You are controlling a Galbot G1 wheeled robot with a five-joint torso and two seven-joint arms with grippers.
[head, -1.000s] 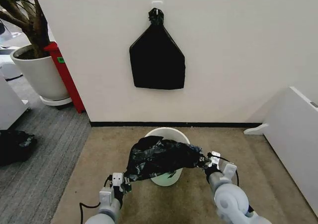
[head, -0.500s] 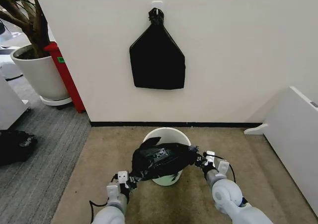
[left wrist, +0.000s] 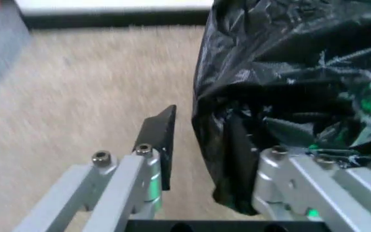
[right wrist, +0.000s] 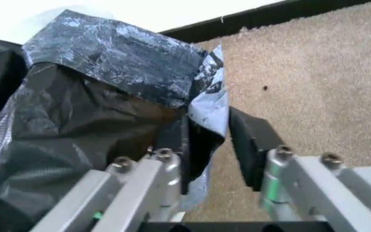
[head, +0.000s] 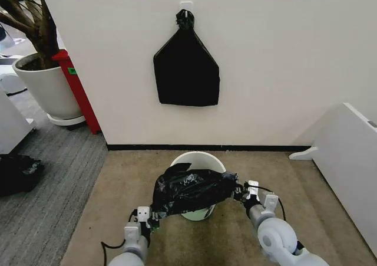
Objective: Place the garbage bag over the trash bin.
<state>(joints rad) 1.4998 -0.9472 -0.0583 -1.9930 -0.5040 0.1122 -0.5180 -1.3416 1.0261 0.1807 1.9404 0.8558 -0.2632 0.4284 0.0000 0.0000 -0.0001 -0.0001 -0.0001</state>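
Note:
The garbage bag [head: 191,189] is crinkly black plastic and hangs bunched over the near side of the trash bin [head: 199,157], a cream-white bucket on the carpet by the wall. It spans from my left gripper [head: 152,216] to my right gripper [head: 241,190]. In the left wrist view the left gripper [left wrist: 202,125] has its jaws wide apart, and the bag [left wrist: 289,87] drapes over one finger, with a clear gap to the other pad [left wrist: 163,140]. The right gripper [right wrist: 208,121] is also parted, and a flap of the bag [right wrist: 108,96] lies between its pads against one finger.
A flat black bundle [head: 186,65] hangs on the wall above the bin. A large white plant pot [head: 47,92] and a red object [head: 75,89] stand at the far left. A white panel [head: 347,160] lies to the right. A dark item [head: 17,173] sits on the grey floor.
Both grippers stayed almost in place and opened their jaws. The bag has gone from stretched out to more bunched up.

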